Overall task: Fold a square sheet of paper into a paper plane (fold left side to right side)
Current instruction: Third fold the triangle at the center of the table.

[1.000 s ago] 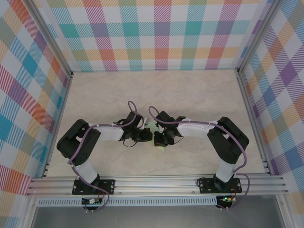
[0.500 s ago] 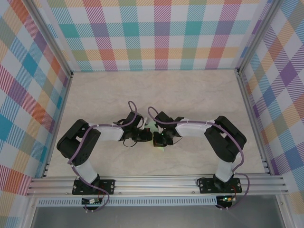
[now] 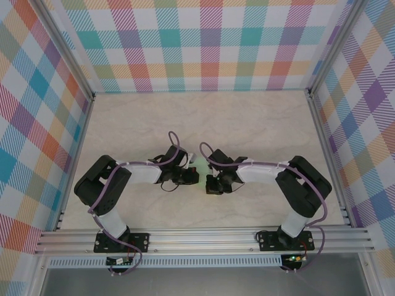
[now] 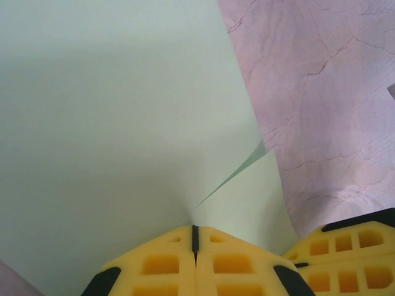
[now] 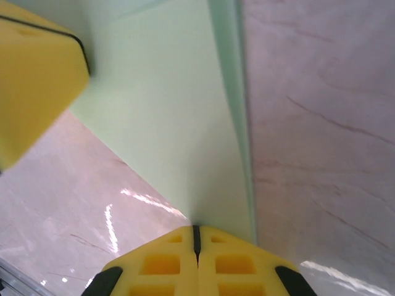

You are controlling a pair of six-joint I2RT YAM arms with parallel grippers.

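The square sheet of paper is pale green and folded over on itself, with its layers parting at one edge. My left gripper is shut on it, and the paper runs straight into the closed yellow pads. My right gripper is shut on the same sheet beside a doubled edge. From above, both grippers meet at the table's middle, the left and the right, with a sliver of paper between them. The arms hide most of the sheet.
The beige marbled tabletop lies open behind the arms. Checkered walls and an aluminium frame bound the workspace. A yellow finger of the right gripper sits close beside the left one's pads.
The right arm has swung outward to the right and its gripper has shifted slightly right and toward the near edge. The left arm has barely moved. More green paper shows from above.
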